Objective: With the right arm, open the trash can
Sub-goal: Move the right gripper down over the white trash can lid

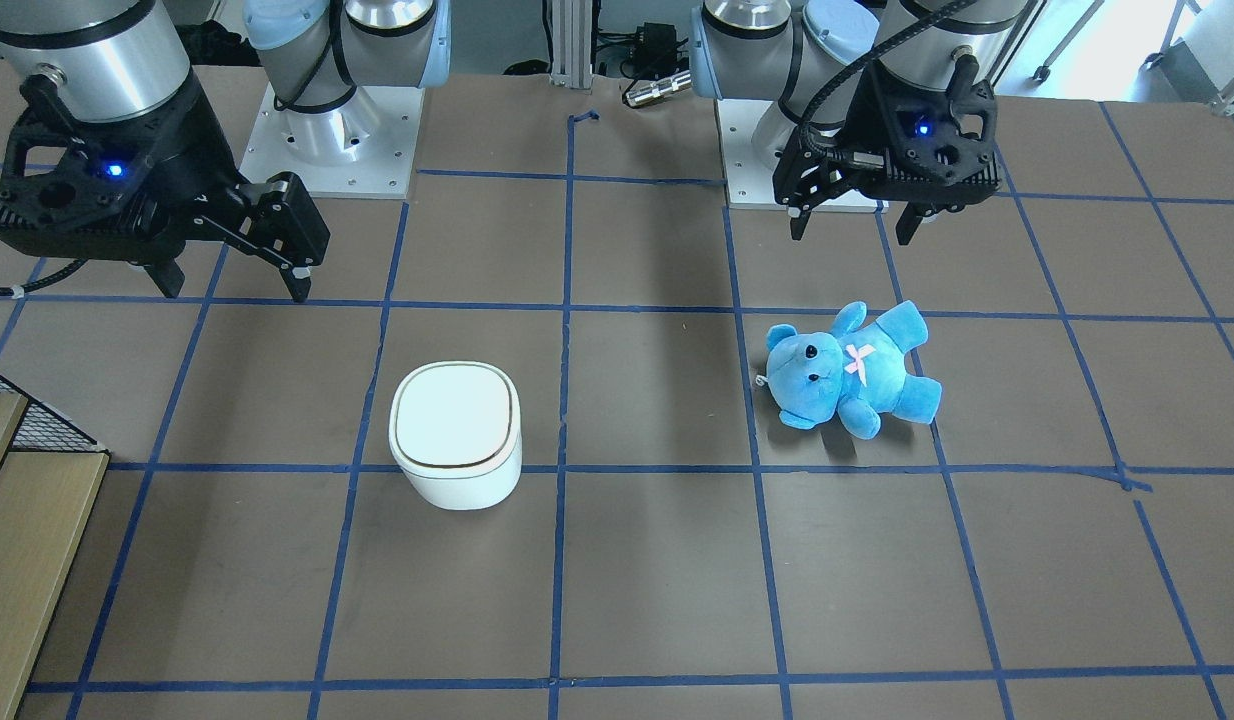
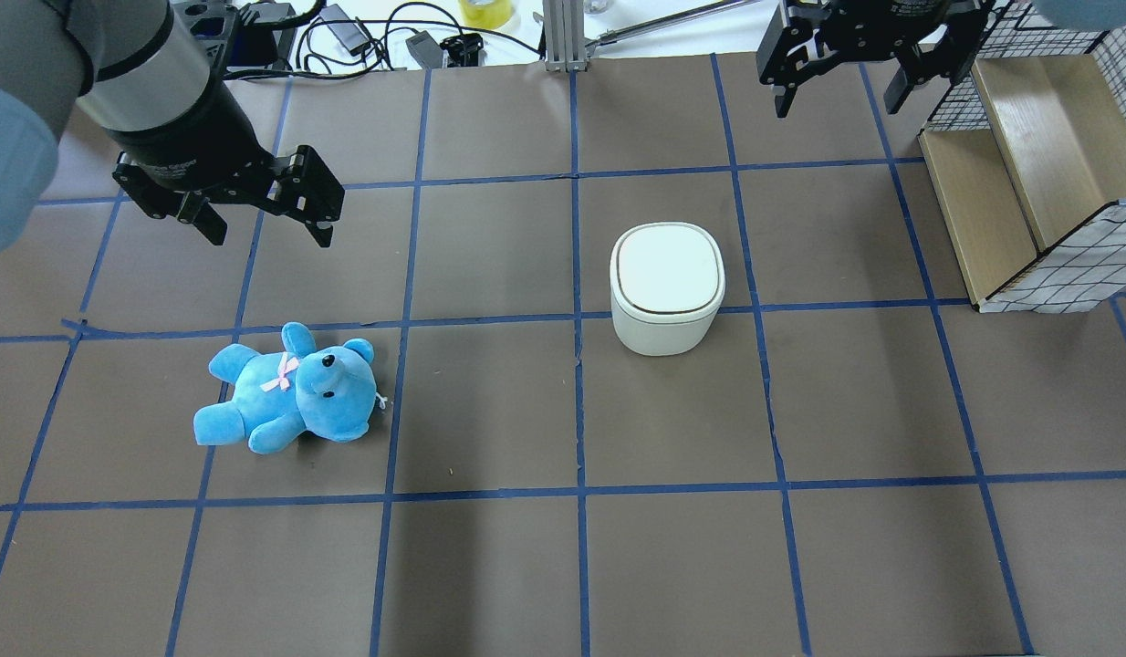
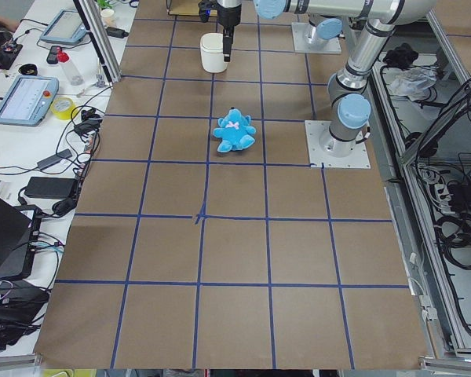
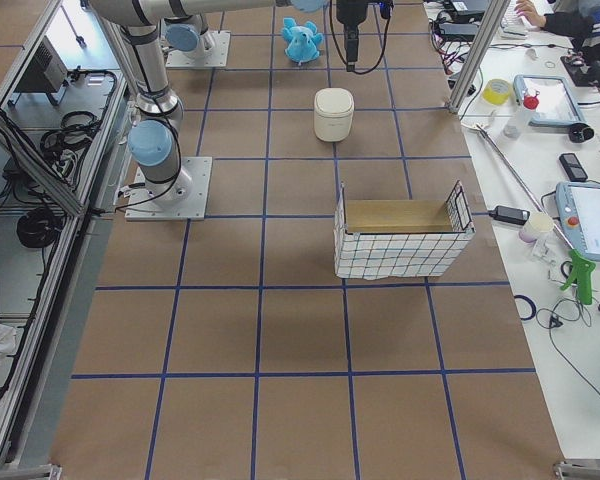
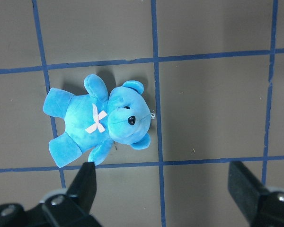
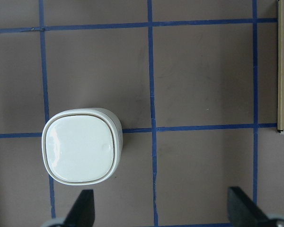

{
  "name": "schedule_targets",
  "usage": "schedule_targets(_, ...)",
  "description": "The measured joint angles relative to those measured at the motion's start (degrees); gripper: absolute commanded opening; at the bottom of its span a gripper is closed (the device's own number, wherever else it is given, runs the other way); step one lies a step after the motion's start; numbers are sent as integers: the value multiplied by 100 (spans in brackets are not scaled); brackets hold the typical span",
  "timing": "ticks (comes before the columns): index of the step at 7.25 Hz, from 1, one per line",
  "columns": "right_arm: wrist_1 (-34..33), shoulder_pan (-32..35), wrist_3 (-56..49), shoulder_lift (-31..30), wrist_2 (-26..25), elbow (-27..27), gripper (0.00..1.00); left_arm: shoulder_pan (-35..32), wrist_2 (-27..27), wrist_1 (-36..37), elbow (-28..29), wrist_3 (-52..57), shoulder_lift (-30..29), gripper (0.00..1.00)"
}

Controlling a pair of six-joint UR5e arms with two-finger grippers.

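We see the trash can (image 2: 667,287) standing upright on the desk (image 2: 490,566), its flat lid shut, in the right half of the overhead view. Our right tool (image 2: 839,102) hangs above the desk, well apart from the can, fingers spread wide and holding nothing. Our left tool (image 2: 269,235) is equally wide and empty, near the blue teddy bear (image 2: 289,401) lying face up.
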Motion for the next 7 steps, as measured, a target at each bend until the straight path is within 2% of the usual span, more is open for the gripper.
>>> schedule_targets(1,1,0,-2,1,-1,3,100,0,0,2,0,-2,0,100)
schedule_targets(2,5,0,3,5,-5,7,89,0,0,4,0,0,0,100)
schedule_targets(3,7,0,15,8,-7,9,45,0,0,2,0,1,0,100)
schedule_targets(4,8,3,49,17,10,10,12,0,0,1,0,-1,2,100)
schedule_targets(5,5,47,102,35,42,36,0,0,0,0,0,-2,1,100)
schedule_targets(7,-356,467,401,136,69,364,0,0,0,0,0,-2,0,100)
